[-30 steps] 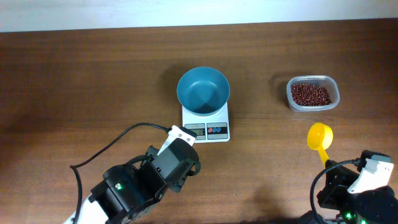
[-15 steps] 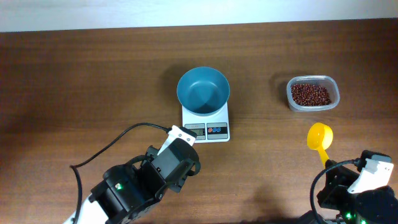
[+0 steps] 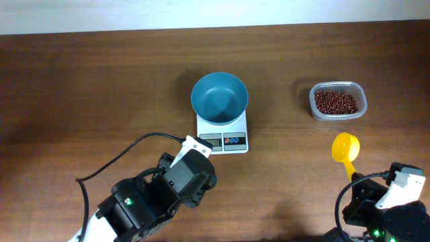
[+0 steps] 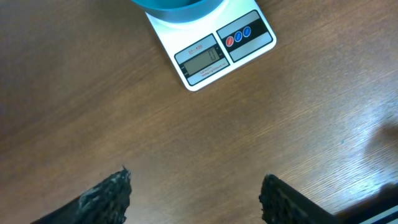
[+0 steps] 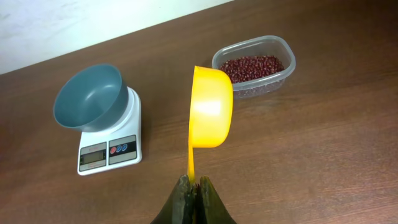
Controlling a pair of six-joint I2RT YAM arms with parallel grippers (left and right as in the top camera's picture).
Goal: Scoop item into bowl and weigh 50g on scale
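One teal bowl [image 3: 219,99] sits on one white scale [image 3: 224,140] mid-table, and one clear tub [image 3: 338,101] holding the beans [image 3: 335,102] stands well apart to its right, both near the far edge of the table [image 3: 80,87]. The left gripper [image 4: 194,188] hangs just in front of the scale, fingers spread wide with only bare wood between them. The right gripper [image 5: 194,186] is pinched tight on the handle of one yellow scoop [image 3: 345,148], which is in front of the tub and apart from it.
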